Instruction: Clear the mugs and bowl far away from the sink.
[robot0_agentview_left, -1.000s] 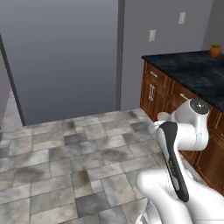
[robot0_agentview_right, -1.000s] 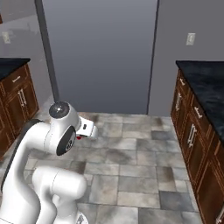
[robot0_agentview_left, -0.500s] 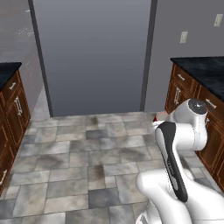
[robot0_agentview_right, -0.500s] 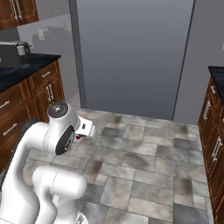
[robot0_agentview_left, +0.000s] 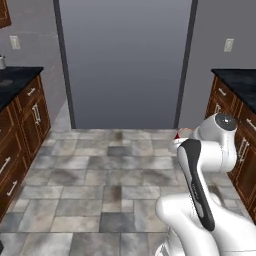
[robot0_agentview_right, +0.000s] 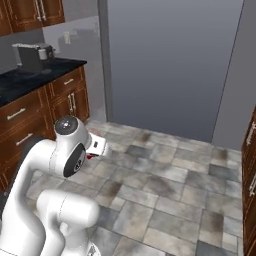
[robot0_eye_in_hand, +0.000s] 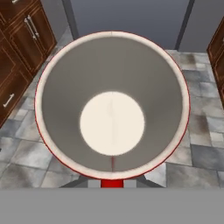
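Red mug (robot0_eye_in_hand: 112, 105) is what we are carrying: its thin red outer wall is showing around a pale rim, with a grey inside and a round cream bottom. We are keeping the tool (robot0_eye_in_hand: 112, 183) closed on the red mug at its near rim, above the tiled floor (robot0_agentview_left: 100, 185). No label or writing is showing on it.

White arm folded over base, gripper (robot0_eye_in_hand: 112, 183) clamped shut, raised.
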